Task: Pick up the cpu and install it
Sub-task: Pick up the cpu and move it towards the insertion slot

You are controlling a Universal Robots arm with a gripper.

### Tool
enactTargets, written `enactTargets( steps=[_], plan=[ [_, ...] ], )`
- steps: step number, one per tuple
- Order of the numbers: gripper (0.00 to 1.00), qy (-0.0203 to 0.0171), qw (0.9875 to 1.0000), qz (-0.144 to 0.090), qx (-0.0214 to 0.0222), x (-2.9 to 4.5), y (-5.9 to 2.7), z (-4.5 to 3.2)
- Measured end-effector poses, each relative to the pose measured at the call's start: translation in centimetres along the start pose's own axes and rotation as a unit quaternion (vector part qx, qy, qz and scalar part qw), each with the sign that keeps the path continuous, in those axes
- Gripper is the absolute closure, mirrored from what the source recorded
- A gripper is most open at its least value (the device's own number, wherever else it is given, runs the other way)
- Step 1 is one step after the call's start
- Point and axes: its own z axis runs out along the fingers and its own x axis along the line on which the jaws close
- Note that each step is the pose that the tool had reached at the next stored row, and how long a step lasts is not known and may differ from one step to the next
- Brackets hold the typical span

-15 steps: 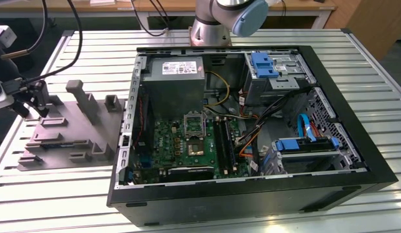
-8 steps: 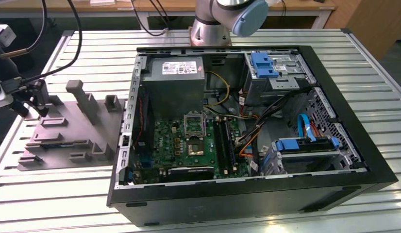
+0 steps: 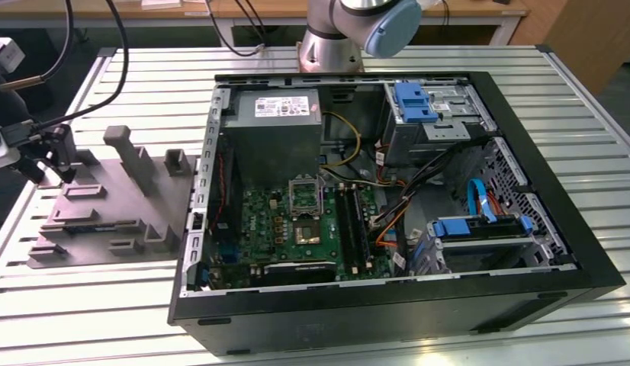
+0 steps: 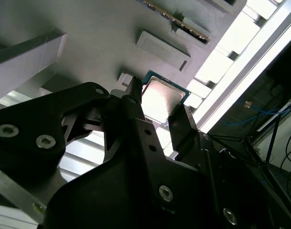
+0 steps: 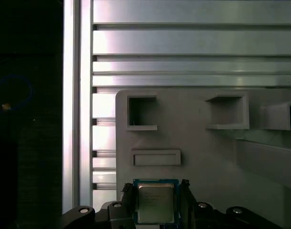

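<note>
The cpu [image 5: 155, 204] is a small square chip with a dull silver top and a thin green rim. It lies between the two black fingertips of my gripper [image 5: 155, 191], which touch its opposite edges. In the second wrist view the cpu [image 4: 162, 98] shows bright between the same fingers [image 4: 134, 102], just over the grey plastic fixture [image 4: 88, 38]. In the exterior view my gripper [image 3: 49, 169] hangs over the far corner of the fixture [image 3: 111, 213], at the exterior view's left. The silver-framed motherboard socket [image 3: 305, 192] lies inside the open computer case [image 3: 559, 229].
The fixture carries several upright blocks [image 3: 126, 149] and recessed pockets [image 5: 141, 112]. The slatted metal table [image 3: 81, 305] has its edge close to my gripper at the exterior view's left. Cables [image 3: 86, 69] trail behind the arm. Drive cages [image 3: 432, 110] and wires crowd the case.
</note>
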Motion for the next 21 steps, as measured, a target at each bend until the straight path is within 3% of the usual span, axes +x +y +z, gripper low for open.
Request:
enactTargets(
  steps=[10, 12, 21],
  plan=[
    [0.53, 0.0, 1.0, 0.0, 0.0, 0.0, 0.01, -0.25],
    [0.53, 0.0, 1.0, 0.0, 0.0, -0.01, 0.04, -1.04],
    [0.53, 0.0, 1.0, 0.0, 0.0, -0.01, 0.05, -1.23]
  ],
)
